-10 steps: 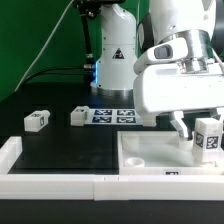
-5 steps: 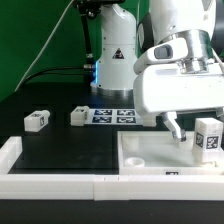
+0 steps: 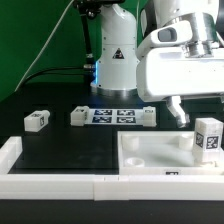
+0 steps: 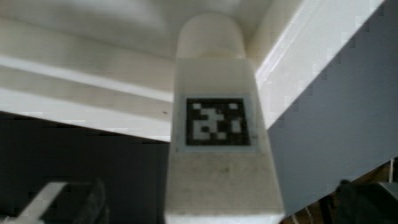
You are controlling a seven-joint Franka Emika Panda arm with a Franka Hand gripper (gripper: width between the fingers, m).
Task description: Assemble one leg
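A white leg with a black-and-white tag stands upright at the exterior view's right, on the large white plate with corner sockets. My gripper hangs just above it, one finger showing to the leg's left. In the wrist view the leg stands between the two fingers, with dark gaps on both sides. The gripper is open and does not touch the leg.
Three more small white legs lie on the black table: one at the left, one and one at the ends of the marker board. A white raised border runs along the front.
The gripper has risen off the upright leg, which stays standing on the plate. The finger's tip is now level with the leg's top, still beside it.
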